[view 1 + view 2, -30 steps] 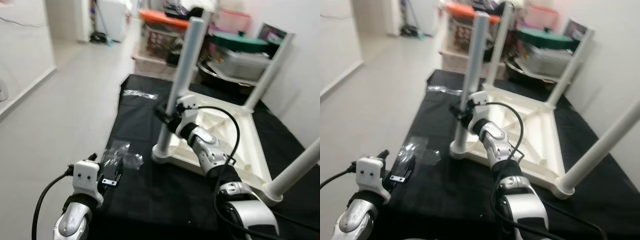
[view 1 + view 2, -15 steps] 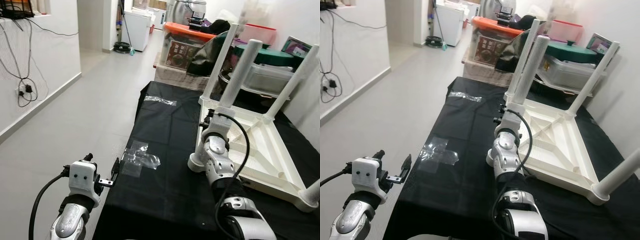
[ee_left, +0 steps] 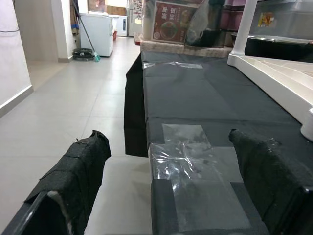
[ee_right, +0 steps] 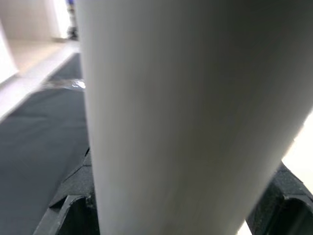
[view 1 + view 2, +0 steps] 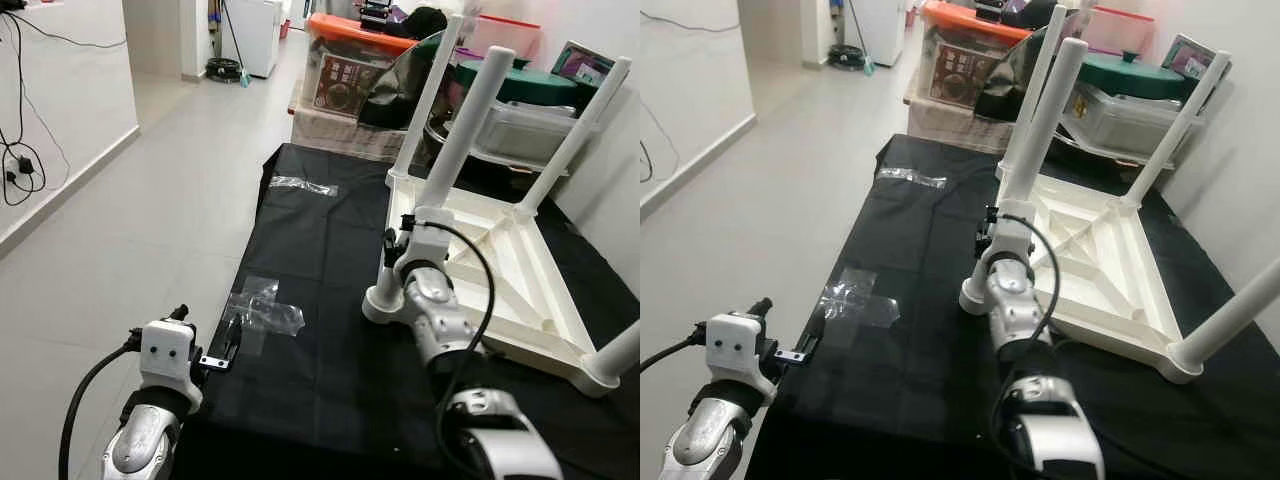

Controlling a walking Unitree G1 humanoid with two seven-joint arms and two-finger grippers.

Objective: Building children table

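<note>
A white children's table (image 5: 505,262) lies upside down on a black cloth (image 5: 320,240), its legs pointing up. My right gripper (image 5: 392,244) is low on the nearest left leg (image 5: 462,135), just above its base. In the right wrist view that leg (image 4: 186,117) sits between the two black fingers (image 4: 73,205), which stand open around it. My left gripper (image 5: 208,327) hangs open at the cloth's near left edge. Strips of clear tape are stuck on the cloth just beyond its fingers.
Another strip of clear tape (image 5: 303,185) lies farther back on the cloth. Storage boxes, one with an orange lid (image 5: 350,35) and one with a green lid (image 5: 520,85), crowd the back. Tiled floor (image 5: 120,200) stretches to the left, up to a white wall.
The head camera has shifted and the picture is sharper. My right gripper stays on the same leg near its base. The left gripper remains open by the cloth's edge.
</note>
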